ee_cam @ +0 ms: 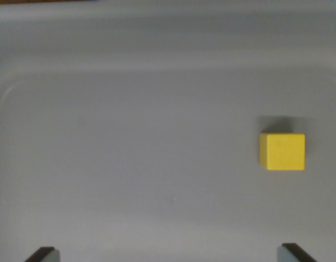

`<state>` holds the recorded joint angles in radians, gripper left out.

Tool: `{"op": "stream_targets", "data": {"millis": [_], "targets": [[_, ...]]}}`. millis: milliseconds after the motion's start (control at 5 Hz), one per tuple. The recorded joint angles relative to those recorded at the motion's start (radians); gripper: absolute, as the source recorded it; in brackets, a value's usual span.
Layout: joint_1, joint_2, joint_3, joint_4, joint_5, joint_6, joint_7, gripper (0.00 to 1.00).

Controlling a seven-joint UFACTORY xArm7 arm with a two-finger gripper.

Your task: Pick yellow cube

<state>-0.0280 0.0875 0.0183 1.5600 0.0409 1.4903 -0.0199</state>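
Observation:
A small yellow cube [282,152] rests on the floor of a grey bin, toward the wrist view's right. My gripper [168,254] hangs above the bin floor, with only its two dark fingertips [42,254] showing at the bottom corners of the view. The tips stand far apart, so the gripper is open with nothing between them. The cube lies above and just inside the right fingertip [293,253], apart from it.
The grey bin's back wall [168,38] runs across the top of the view, and its rounded corners curve down at the left [4,93] and right. The bin floor [135,164] around the cube is bare.

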Motion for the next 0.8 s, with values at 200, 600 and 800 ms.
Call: {"op": "stream_targets", "data": {"millis": [200, 600, 800], "targets": [[-0.0100, 0.024, -0.004, -0.015, 0.0046, -0.035, -0.020, 0.00], [-0.0204, 0.049, -0.008, -0.031, 0.0093, -0.072, -0.041, 0.00], [-0.0204, 0.049, -0.008, -0.031, 0.0093, -0.072, -0.041, 0.00]]}}
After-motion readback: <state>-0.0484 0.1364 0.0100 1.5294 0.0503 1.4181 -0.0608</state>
